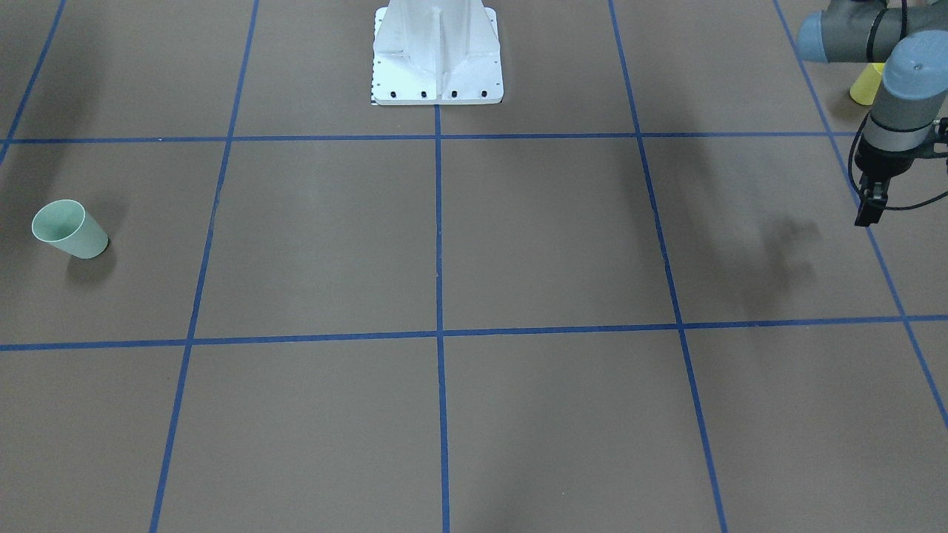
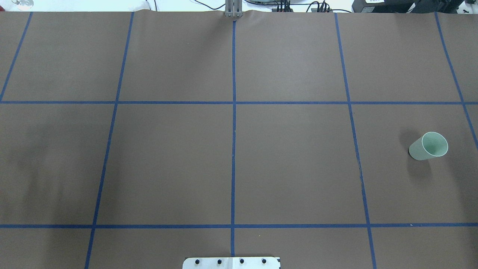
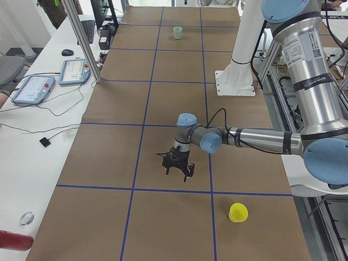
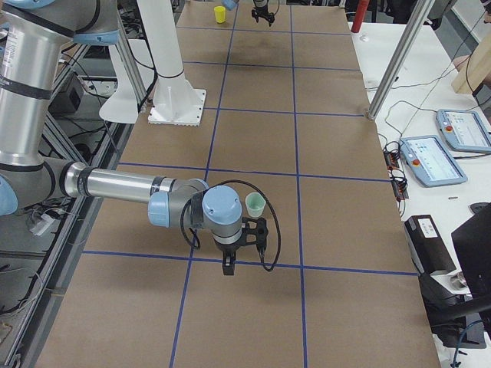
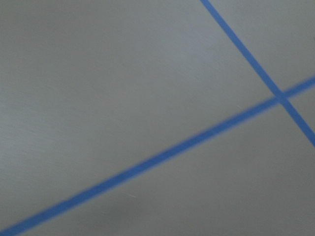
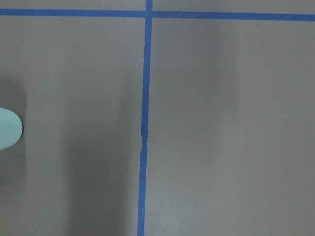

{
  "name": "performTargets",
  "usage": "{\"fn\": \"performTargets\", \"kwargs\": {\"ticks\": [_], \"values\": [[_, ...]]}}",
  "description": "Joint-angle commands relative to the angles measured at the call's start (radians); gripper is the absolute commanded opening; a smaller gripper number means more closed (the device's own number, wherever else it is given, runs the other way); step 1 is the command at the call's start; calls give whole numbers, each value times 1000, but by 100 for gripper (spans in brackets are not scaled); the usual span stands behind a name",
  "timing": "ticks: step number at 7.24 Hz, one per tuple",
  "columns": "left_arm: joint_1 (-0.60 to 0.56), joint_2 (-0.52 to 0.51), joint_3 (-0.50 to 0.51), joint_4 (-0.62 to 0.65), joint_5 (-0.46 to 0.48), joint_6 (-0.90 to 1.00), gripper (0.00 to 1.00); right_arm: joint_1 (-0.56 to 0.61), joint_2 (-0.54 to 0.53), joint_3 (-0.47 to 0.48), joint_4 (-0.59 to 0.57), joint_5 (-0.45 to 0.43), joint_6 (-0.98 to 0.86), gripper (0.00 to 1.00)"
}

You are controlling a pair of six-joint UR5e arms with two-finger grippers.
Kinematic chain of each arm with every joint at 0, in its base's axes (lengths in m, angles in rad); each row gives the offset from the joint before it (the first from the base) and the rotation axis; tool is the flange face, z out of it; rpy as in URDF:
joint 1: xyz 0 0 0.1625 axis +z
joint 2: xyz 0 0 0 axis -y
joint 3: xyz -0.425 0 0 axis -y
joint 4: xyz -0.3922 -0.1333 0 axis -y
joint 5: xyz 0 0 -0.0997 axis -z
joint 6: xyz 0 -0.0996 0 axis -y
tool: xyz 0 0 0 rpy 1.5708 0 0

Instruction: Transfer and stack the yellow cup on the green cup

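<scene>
The yellow cup [image 3: 237,212] stands on the brown table at the robot's left end. In the front view it [image 1: 863,87] is partly hidden behind the left arm. My left gripper [image 1: 868,211] hangs above the table, apart from that cup, with its fingers spread and empty; it also shows in the left side view [image 3: 178,169]. The green cup [image 2: 428,146] stands rim up at the right end and shows in the front view [image 1: 70,229]. My right gripper [image 4: 229,266] hangs just beside the green cup [image 4: 255,205]; it is open. The right wrist view catches only the cup's edge [image 6: 7,135].
The white robot base [image 1: 437,55] stands at the middle of the table's robot side. Blue tape lines [image 2: 233,149] divide the brown surface into squares. Tablets and cables [image 4: 433,157] lie on a white bench along the far side, with a metal post [image 4: 395,65].
</scene>
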Motion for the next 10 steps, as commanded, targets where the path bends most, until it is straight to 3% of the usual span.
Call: {"fn": "performTargets", "kwargs": {"ticks": [1,3,5,7,10], "values": [[143,31,-44,201,138,-215,100,0,-6,5,0,2,-7,100],[220,-28,-145,609,98,-409,100,0,-11,23,-2,2,-25,100],[304,-38,-127,726,18,-635,100,0,-9,33,0,0,-27,100],[403,-39,-34,747,-63,-769,100,0,-9,49,0,-7,-33,100],[432,-58,107,747,-80,-861,100,-2,-15,53,0,-9,-33,100]]}}
